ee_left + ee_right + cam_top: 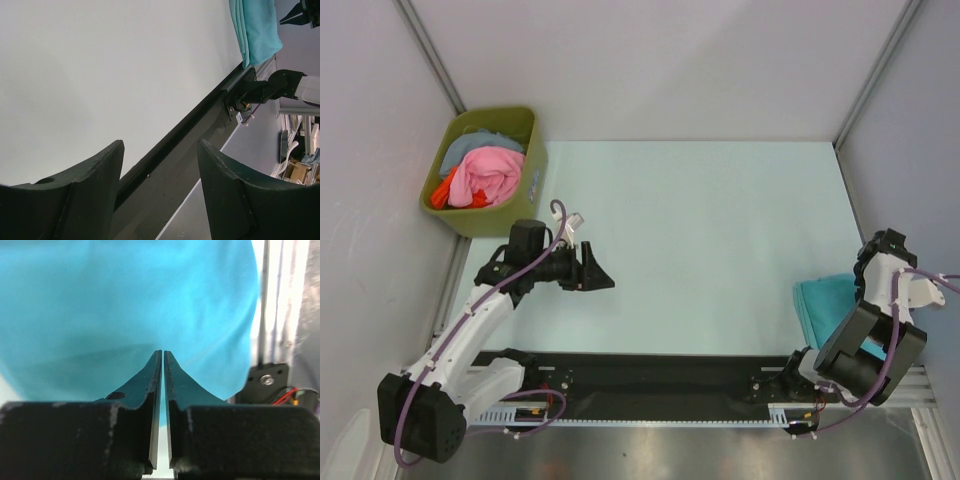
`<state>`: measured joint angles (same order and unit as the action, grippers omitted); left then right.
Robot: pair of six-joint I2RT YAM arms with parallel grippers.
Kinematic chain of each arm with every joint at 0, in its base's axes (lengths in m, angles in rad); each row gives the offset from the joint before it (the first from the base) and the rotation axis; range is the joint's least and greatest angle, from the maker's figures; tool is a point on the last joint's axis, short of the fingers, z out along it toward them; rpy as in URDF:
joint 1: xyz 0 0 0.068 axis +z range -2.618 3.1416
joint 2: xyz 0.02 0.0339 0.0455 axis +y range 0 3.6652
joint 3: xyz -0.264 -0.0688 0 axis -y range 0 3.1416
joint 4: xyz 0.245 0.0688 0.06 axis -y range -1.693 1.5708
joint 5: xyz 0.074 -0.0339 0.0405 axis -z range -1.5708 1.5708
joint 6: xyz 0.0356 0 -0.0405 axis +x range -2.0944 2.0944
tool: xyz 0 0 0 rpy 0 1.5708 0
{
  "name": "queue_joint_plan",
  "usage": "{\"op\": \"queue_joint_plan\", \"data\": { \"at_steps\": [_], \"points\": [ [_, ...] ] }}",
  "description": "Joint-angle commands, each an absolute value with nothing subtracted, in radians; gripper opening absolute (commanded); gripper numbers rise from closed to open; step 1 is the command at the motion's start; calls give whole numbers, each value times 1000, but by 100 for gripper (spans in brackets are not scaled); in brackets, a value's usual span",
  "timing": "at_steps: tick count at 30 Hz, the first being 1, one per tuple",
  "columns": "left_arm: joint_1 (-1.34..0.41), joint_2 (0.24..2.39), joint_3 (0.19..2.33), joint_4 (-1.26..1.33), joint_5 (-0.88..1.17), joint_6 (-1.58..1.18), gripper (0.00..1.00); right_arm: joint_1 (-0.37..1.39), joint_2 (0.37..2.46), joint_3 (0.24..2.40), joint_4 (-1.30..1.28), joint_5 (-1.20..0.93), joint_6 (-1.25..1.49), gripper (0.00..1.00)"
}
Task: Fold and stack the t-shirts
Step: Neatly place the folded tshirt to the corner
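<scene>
The folded turquoise-teal t-shirt of thin soft fabric lies at the pale table's right edge. The right gripper points at it, jaws closed; whether they pinch cloth I cannot tell. A snagged layer could pull the fold open or drag it off the edge. The left gripper, jaws open and empty, hovers well apart, near the olive-green plastic bin of clothes.

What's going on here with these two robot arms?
The right arm's end effector is shut, down at a folded turquoise-teal fabric t-shirt lying at the right edge of the pale table. The left arm's end effector is open and empty above the table, beside an olive-green plastic bin of pink, orange and blue clothes.
</scene>
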<state>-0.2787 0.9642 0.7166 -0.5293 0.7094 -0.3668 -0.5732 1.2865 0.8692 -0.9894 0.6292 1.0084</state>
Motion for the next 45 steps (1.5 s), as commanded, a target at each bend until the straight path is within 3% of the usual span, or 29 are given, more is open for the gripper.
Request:
{"op": "queue_joint_plan", "data": {
  "at_steps": [1,13,20,24,35,45],
  "points": [
    [-267,950,729,-497,710,-379,66,-626,1287,865,-993,704,916,9],
    [-265,956,749,-518,701,-380,66,-641,1509,804,-801,752,899,9],
    [-264,948,738,-522,696,-377,66,-612,1627,923,-858,784,952,10],
    [-261,931,719,-514,690,-388,66,-589,1560,971,-994,790,1019,11],
    [-252,927,736,-538,684,-371,66,-722,1488,917,-974,853,957,12],
    [-250,943,746,-538,690,-370,66,-724,1620,942,-980,883,946,11]
  ]
}}
